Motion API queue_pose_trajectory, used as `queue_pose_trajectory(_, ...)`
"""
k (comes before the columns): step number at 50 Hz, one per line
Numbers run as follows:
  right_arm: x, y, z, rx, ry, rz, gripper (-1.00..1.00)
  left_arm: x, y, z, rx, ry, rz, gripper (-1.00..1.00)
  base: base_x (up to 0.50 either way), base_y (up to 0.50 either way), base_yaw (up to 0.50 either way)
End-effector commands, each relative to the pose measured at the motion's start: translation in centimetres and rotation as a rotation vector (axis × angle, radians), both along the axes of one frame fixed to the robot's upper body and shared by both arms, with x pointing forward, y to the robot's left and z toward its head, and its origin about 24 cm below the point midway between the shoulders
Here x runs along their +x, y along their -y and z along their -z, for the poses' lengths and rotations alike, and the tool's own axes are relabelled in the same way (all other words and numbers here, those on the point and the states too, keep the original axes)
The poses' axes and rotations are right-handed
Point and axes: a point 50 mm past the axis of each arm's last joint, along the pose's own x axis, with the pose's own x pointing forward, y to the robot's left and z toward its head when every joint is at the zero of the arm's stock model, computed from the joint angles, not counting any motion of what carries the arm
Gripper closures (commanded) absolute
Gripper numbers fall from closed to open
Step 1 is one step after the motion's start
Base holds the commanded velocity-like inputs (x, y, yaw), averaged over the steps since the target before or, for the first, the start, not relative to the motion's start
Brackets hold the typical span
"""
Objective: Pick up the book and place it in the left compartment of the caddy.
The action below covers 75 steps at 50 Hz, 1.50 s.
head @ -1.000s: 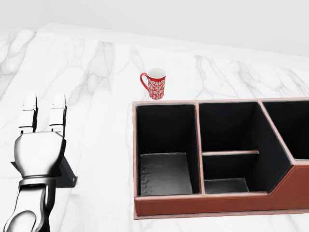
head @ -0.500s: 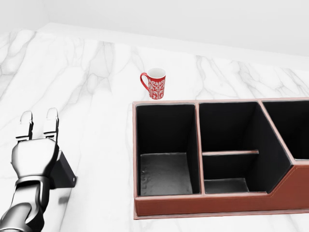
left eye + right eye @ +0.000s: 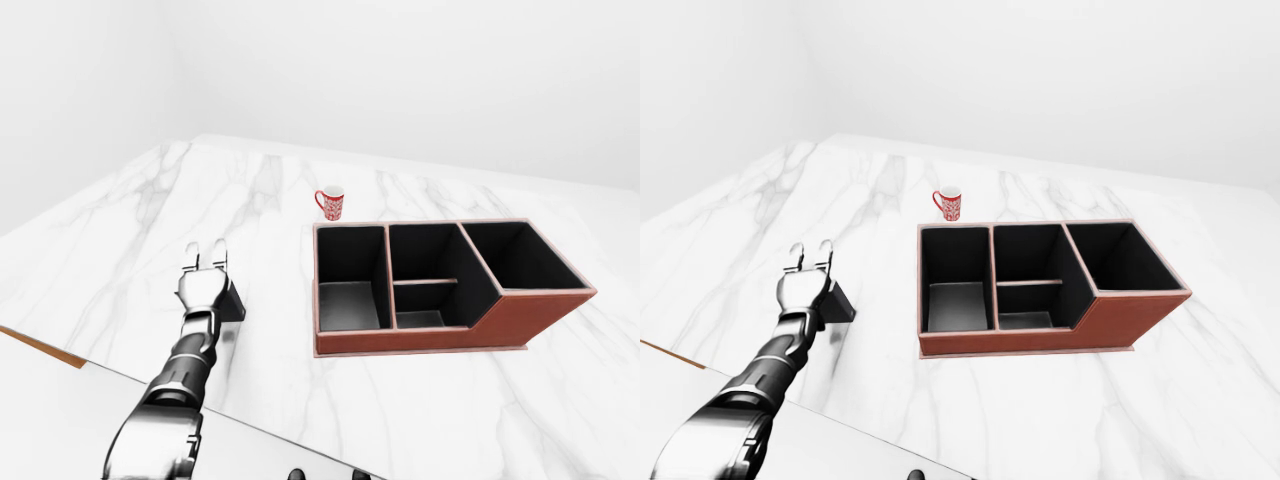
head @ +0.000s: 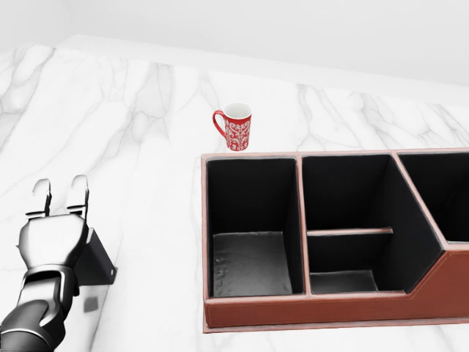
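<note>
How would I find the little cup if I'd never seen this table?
Look first for the big brown caddy with black compartments on the white marble table. Just above its top-left corner in the head view stands the cup. It's the only red thing there, with a white pattern and its handle pointing left.

Bright, even, nearly shadowless render; sharp throughout (caddy (image 4: pixel 322 312) interior dark); no glare.
</note>
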Motion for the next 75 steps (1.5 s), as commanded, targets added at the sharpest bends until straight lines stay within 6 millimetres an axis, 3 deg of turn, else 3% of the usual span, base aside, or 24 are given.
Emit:
queue_pose_trajectory(1,0.1,0.0,0.1,0.001,-0.005,-0.008,-1.00,0.2,0.1,0.6,0.017,-0.069,-0.005,-1.00,0.00,0.00,0.00)
queue_pose_trajectory(20,0.0,-0.1,0.1,-0.003,-0.008,-0.004,-1.00,0.2,-0.3,0.6,-0.018,-0.076,-0.041,-1.00,0.00,0.00,0.00)
queue_pose_trajectory(46,0.1,0.1,0.4,0.006,-0.020,-0.003,-1.00,-1.0,-0.6,2.2,-0.025,-0.138,-0.061,-1.00,0.00,0.00,0.00)
queue_pose_trajectory(47,0.2,0.1,0.6,0.011,-0.024,-0.005,-1.00,-1.1,-0.4,2.3,-0.016,-0.145,-0.049,0.69,0.00,0.00,0.00)
queue_pose_trajectory(48,0.2,0.1,0.5,0.010,-0.023,-0.005,-1.00,-1.1,-0.3,2.3,-0.016,-0.145,-0.048,1.00,0.00,0.00,0.00)
queue_pose_trajectory(73,0.0,0.1,0.2,0.001,-0.016,0.002,-1.00,-1.6,0.4,3.2,0.115,-0.200,0.052,1.00,0.00,0.00,0.00)
queue_pose_trajectory(75,0.0,0.1,0.1,-0.002,-0.014,0.003,-1.00,-1.6,1.0,3.4,0.192,-0.222,0.121,1.00,0.00,0.00,0.00)
